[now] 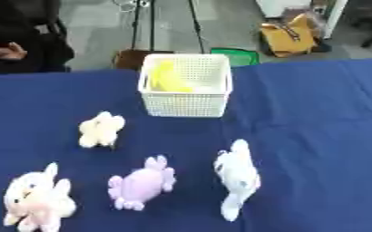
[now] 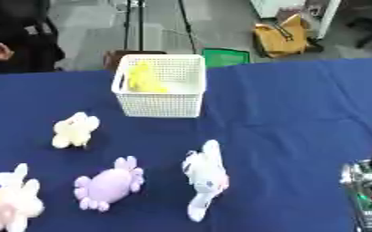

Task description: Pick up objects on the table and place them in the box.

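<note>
At the lower right edge of the right eye view we see a silver and black part of the right arm (image 2: 369, 190), cut off by the frame; the hand itself is only partly visible, so we cannot tell how its fingers stand. Our left hand shows in neither view.

Nearest that arm lies a pale blue-white plush (image 2: 204, 177), stretched lengthwise on the blue tablecloth (image 1: 316, 136). Beside it to the left sits a purple plush (image 1: 141, 183), then a white and pink plush (image 1: 36, 199), partly cut off at the lower left. A cream plush (image 1: 101, 129) lies farther back.

Beyond them stands the white mesh box (image 1: 186, 104), holding a yellow thing (image 1: 167, 78) whose shape we cannot make out.
</note>
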Robot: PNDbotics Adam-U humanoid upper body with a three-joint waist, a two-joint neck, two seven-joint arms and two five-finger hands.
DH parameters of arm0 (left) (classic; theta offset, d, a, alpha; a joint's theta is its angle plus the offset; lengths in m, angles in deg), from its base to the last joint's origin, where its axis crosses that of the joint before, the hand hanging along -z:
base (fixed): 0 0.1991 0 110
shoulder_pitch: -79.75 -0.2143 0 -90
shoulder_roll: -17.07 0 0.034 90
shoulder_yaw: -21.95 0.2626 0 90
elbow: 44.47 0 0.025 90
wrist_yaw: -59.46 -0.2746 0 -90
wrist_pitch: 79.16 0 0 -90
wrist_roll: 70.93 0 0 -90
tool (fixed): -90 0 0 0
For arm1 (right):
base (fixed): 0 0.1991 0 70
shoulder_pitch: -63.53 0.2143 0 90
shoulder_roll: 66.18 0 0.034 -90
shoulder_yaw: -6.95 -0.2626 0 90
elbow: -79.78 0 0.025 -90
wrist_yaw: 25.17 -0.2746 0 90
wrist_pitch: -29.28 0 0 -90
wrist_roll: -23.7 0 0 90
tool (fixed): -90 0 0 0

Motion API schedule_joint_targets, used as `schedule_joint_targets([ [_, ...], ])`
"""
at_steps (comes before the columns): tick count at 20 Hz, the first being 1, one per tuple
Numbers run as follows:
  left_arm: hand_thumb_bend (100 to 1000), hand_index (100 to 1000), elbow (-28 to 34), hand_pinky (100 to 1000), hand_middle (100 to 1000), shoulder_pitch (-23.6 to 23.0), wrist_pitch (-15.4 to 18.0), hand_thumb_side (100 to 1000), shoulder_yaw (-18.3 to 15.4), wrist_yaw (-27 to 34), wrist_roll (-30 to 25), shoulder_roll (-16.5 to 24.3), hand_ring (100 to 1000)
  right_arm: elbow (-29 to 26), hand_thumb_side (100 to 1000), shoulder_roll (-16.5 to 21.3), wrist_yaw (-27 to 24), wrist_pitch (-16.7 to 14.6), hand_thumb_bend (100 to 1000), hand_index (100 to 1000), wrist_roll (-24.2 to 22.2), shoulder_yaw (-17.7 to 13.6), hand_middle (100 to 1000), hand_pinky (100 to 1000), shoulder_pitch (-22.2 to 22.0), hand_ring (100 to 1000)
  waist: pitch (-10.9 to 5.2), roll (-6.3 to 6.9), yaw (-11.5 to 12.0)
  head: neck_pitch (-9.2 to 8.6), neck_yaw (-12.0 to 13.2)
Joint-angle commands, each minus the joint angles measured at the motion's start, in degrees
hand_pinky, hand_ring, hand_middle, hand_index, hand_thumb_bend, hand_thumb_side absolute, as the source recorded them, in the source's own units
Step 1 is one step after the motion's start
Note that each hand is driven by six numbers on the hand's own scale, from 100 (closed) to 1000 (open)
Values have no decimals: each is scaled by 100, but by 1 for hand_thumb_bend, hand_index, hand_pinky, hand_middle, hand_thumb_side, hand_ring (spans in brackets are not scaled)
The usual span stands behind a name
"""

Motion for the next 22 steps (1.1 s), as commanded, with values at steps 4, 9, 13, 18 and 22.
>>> schedule_joint_targets([
  [4,100,825,103,728,789,70,393,648,-18,-13,411,101,817,-117,981,79,-2,-272,100,821,284,-32,670,783,60,807,-113,-17,-1,8,-8],
  [9,100,826,103,727,789,69,393,648,-18,-12,411,101,818,-117,983,80,-4,-267,100,821,277,-32,670,783,64,808,-103,-18,-3,14,-20],
  [13,100,826,103,727,789,68,393,648,-17,-12,411,103,818,-117,992,91,-14,-241,100,822,257,-28,673,783,88,808,-102,-23,-11,31,-24],
  [18,100,826,103,727,789,49,382,647,-10,-6,401,122,818,-117,1000,444,-63,185,100,836,36,69,691,794,375,821,-156,-64,-51,108,-16],
  [22,100,825,103,727,789,21,373,646,9,10,378,141,818,-117,1000,912,-26,1078,100,860,-496,263,710,802,824,835,-230,-108,-87,185,-22],
])
